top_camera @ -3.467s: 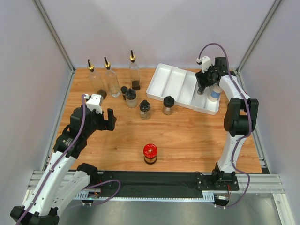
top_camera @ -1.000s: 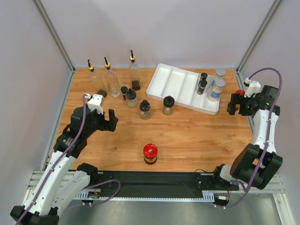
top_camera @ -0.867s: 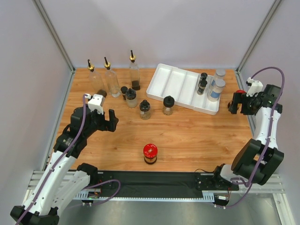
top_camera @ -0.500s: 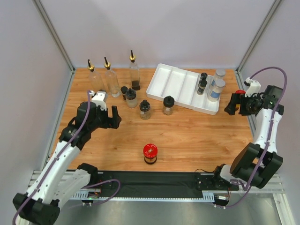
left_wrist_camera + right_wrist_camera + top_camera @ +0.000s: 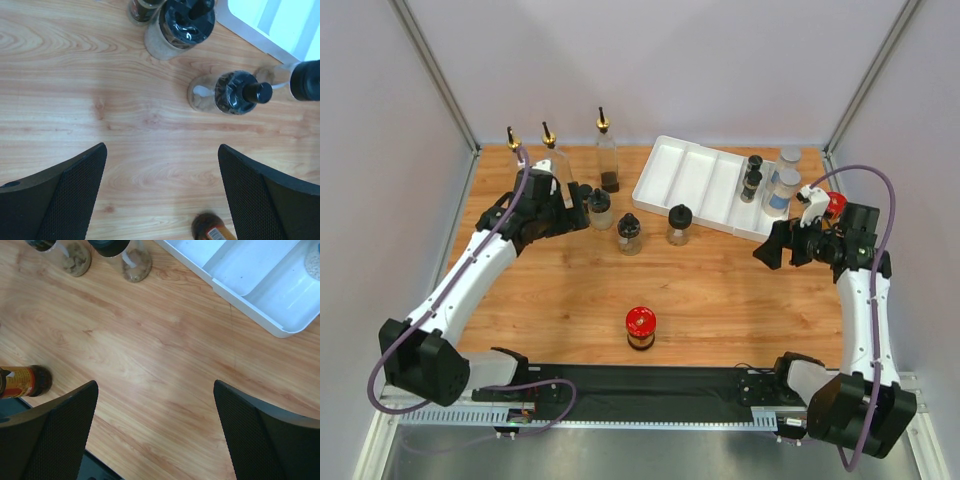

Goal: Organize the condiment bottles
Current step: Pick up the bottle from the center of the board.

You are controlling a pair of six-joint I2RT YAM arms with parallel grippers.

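– Both arms have been shifted since half a second ago: the left gripper (image 5: 161, 149) has been carried from 9 o'clock up toward 11 o'clock of the table (image 5: 740, 300). The right gripper (image 5: 155, 384) has been drawn inward from the 3 o'clock edge.

– How are the jaws set?

– Both pairs are spread wide, and nothing is held by either.

– Where are the condiment bottles found?

– Three tall pourer bottles (image 5: 607, 150) are lined up at 11 o'clock, the leftmost partly covered by the left arm (image 5: 470, 270). Four black-capped jars (image 5: 629, 232) are left loose on the wood just below them, between 11 and 12 o'clock of the centre. The nearest of these is seen just ahead of the left fingers (image 5: 65, 195). Two more are stood in the white tray (image 5: 690, 180) at 1 o'clock.

– And the others?

– Two silver-lidded shakers (image 5: 782, 190) are placed at the tray's right end. Whether the farther one is inside the tray cannot be told. One red-lidded jar (image 5: 640, 327) is set alone at 6 o'clock. A second red lid (image 5: 836, 204) is glimpsed at 3 o'clock, behind the right arm (image 5: 860, 300).
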